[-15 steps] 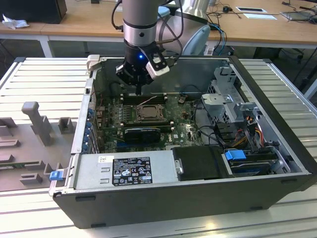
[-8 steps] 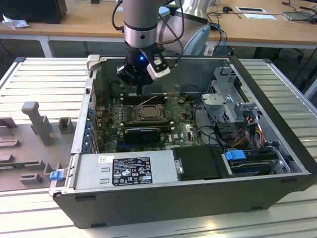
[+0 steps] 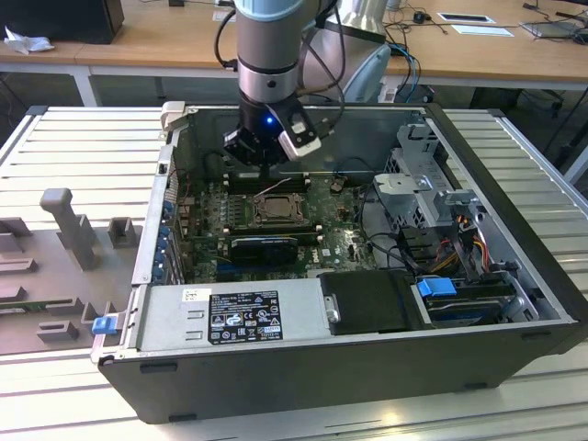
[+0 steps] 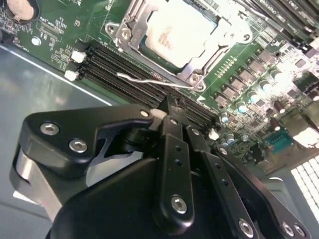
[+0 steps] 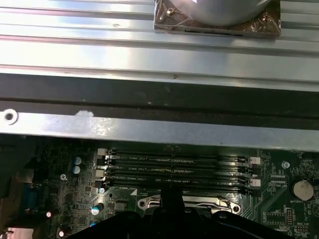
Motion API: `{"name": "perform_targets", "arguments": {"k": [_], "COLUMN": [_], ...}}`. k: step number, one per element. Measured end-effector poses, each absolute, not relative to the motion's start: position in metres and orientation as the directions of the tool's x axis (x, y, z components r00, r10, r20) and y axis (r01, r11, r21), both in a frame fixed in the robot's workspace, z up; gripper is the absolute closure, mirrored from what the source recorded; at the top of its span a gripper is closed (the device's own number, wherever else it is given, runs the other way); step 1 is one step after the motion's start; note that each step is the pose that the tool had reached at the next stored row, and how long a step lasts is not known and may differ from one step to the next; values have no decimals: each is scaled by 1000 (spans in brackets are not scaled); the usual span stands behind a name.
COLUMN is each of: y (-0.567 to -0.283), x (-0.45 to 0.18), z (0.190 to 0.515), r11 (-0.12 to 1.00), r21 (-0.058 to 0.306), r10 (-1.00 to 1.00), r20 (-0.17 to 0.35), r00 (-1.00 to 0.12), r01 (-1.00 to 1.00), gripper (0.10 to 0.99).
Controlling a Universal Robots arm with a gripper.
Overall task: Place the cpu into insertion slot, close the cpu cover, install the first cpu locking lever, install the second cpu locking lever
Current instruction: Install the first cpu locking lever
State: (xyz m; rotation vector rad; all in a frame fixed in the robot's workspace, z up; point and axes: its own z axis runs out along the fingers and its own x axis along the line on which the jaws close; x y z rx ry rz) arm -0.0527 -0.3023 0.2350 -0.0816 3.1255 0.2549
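The hand (image 4: pixel 172 107) hangs low over the board inside the open computer case (image 3: pixel 367 372), closed and holding nothing. Its tip is just beside the thin wire lever (image 4: pixel 149 78).

The chip (image 4: pixel 179 32) already lies flat in the socket (image 3: pixel 274 209), and the metal cover (image 4: pixel 133 37) looks folded down around it, its window framing the pale top. The lever juts out over the long black memory slots (image 4: pixel 119 67) and appears not yet hooked down.

The chip is light, thin and fragile, and seated like this it offers no edge to grip, so it is best left alone. The cover is stiff sheet metal. The lever is likely springy, smooth steel that could slip from under a closed tip, so it should be pushed at its bent free end and not mid-span.
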Motion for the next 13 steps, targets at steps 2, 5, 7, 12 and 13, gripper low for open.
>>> {"name": "perform_targets", "arguments": {"k": [2,5,7,12,13], "y": [-302,-302,-302,-302,-302], "x": [-52,-51,-50,-49,-48], "z": [234,234,233,232,232], "r11": [985,985,985,985,985], "r21": [162,162,162,162,162], "r10": [-52,-52,-52,-52,-52], "r20": [-9,-9,-9,-9,-9], "r00": [-999,-999,-999,-999,-999], "r01": [-52,-52,-52,-52,-52], "gripper": [980,980,980,980,980]}}
